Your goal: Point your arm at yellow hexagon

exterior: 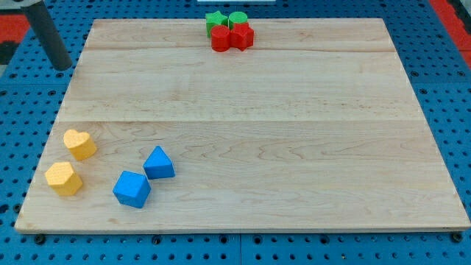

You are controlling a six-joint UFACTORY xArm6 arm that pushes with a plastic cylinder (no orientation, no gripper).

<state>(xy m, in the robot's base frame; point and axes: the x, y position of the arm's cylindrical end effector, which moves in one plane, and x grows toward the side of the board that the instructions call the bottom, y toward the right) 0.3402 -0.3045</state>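
The yellow hexagon (63, 179) lies near the board's bottom left corner. A yellow heart (79, 143) sits just above it. My tip (62, 65) is at the view's upper left, off the board's left edge, far above the yellow hexagon and not touching any block.
A blue block (132, 189) and a blue triangular block (158, 163) lie right of the yellow pair. At the board's top edge a red cylinder (220, 39), a red block (241, 34), a green star (215, 20) and a green cylinder (237, 19) are bunched together. The wooden board (294, 132) sits on blue pegboard.
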